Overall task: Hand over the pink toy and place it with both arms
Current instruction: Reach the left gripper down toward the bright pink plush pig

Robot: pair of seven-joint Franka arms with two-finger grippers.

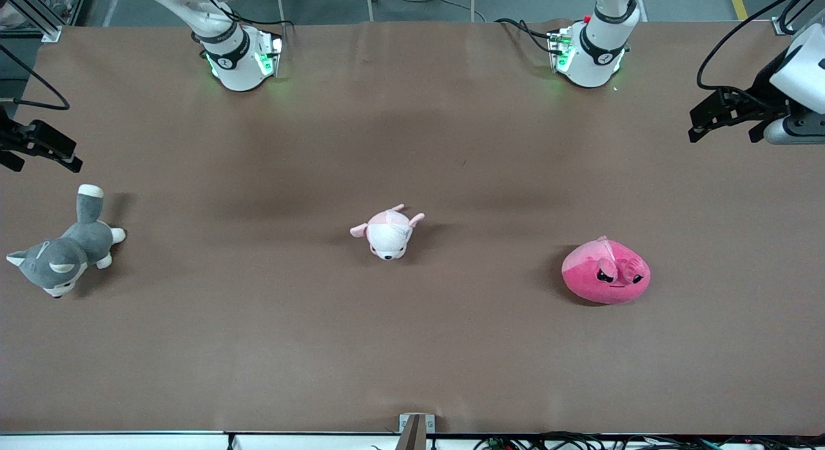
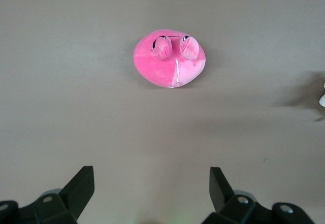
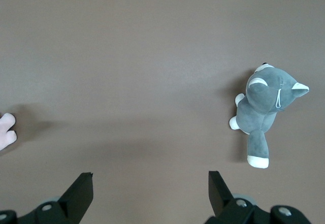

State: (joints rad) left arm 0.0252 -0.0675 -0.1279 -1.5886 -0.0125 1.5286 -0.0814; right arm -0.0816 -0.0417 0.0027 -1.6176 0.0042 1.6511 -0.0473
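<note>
Both wide-open, left gripper (image 2: 151, 183), right gripper (image 3: 150, 186), empty jaws.

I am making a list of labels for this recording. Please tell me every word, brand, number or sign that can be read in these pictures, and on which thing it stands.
No text can be read in any view.
Small round marks on the black bands of both arm bases: too small to read.
The pink toy, the white and pale-pink plush and the grey cat plush: no text visible.

two white arms (image 1: 232, 50) with black joints, green-lit bases, black cables.
</note>
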